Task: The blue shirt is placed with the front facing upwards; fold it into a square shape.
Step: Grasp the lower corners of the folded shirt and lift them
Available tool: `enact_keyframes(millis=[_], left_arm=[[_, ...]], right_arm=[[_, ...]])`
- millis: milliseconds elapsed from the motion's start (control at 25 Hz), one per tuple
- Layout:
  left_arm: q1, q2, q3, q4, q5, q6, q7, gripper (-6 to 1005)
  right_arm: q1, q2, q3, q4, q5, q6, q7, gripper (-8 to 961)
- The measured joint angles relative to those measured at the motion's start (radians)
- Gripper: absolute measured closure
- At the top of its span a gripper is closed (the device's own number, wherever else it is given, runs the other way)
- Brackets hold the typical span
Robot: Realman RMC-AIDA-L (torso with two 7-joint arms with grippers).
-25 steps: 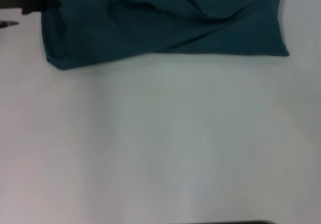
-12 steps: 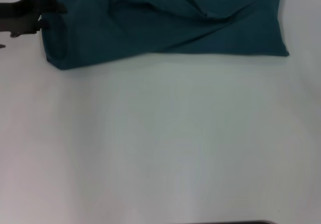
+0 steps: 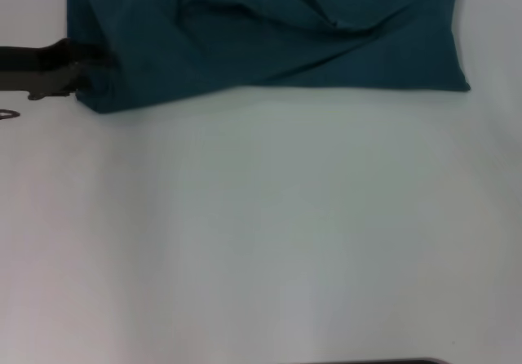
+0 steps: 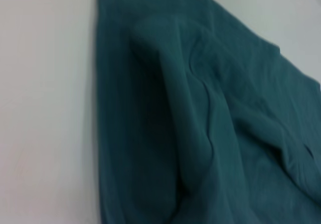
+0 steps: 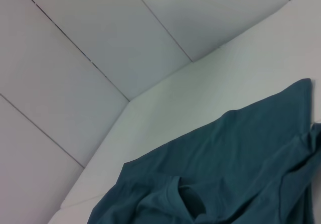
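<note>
Left gripper moved nearer, at blue shirt corner.

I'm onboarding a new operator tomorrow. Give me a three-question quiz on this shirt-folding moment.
1. True or false: the blue shirt lies flat and smooth on the white table.
2. Which gripper is at the shirt? A) left B) right C) both
3. Fill in: that gripper meets the shirt at its near-____ corner, as the head view shows it.

Key
1. False: raised folds and wrinkles run across it.
2. A: the left gripper reaches in from the side; the right gripper is not seen in the head view.
3. left
</note>
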Motion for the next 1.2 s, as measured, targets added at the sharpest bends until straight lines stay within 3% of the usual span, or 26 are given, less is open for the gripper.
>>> enact_keyframes(millis=[200,440,760,960,1200], left_arm=[[0.0,-0.022,0.014,-0.007,0.004,-0.051,0.022,338],[-0.01,-0.026,0.068,0.015,0.027,-0.126,0.023,339],[-0.026,-0.038,0.095,0.032,0.031,-0.138,0.029,339],[-0.034,-0.056,0.102,0.025,0.029,-0.139,0.03,337],[-0.078,-0.062,0.108,0.053,0.045,-0.153,0.02,352]], right_arm=[[0.003,0.0,0.0,0.001,0.0,0.0,0.0,122],[-0.003,-0.001,0.0,0.008,0.0,0.0,0.0,122],[-0.008,0.002,0.0,0.009,0.0,-0.004,0.001,123],[-0.01,0.003,0.0,0.01,0.0,-0.007,0.001,124],[-0.011,0.005,0.0,0.01,0.004,-0.009,0.001,124]])
